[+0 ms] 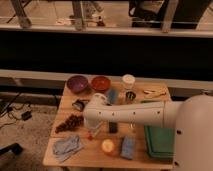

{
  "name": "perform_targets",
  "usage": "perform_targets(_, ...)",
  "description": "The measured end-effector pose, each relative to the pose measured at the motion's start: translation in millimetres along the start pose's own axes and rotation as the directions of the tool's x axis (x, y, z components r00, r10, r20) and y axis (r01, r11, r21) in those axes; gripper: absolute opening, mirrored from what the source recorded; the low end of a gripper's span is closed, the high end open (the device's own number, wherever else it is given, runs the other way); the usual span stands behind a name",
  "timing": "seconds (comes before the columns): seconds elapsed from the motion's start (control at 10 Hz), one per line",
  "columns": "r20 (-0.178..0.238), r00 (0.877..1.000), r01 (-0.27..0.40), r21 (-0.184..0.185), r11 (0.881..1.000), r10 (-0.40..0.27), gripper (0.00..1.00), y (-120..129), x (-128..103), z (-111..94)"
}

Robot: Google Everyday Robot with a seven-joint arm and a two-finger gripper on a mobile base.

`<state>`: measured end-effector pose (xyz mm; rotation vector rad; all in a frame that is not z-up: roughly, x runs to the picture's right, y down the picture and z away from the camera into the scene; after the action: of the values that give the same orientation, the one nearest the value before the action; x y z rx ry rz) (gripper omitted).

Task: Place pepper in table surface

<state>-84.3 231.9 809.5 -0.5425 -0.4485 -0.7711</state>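
Nearest the camera, the white arm (150, 116) reaches in from the right, across the table surface (90, 159) toward its left half. At its end the gripper (91, 131) hangs down over the wood. Its fingers are hidden under the arm's rounded wrist, so I cannot tell how far apart they stand or whether they grip anything. A small red-orange patch, the pepper (90, 135), shows right at the fingers' lower end, low against the surface; whether it touches the wood or the fingers cannot be made out.

Nearer than the fingers and to their left lies a crumpled blue-grey cloth (66, 146). Nearer and to their right sits the round yellow-red apple (108, 146), with a blue sponge (128, 147) just beside it, farther right. The green tray (159, 142) lies well to the right of the fingers, at the edge of the surface.

Just left of the fingers lies the dark bunch of grapes (69, 123). Just right of them a black remote (113, 127) shows below the arm.

Beyond the fingers stand a purple bowl (77, 83), a red bowl (101, 83) and a white cup (128, 81), in a row along the far edge.
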Motion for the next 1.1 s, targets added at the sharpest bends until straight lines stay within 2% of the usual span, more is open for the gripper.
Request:
perform_targets(0.6, 0.000, 1.000, -0.001, 0.000, 1.000, 0.001, 0.72, 0.3, 0.1, 0.0)
perform_targets(0.7, 0.001, 1.000, -0.001, 0.000, 1.000, 0.001, 0.79, 0.3, 0.0, 0.0)
perform_targets(1.1, 0.001, 1.000, 0.000, 0.000, 1.000, 0.000, 0.80, 0.0, -0.2, 0.0)
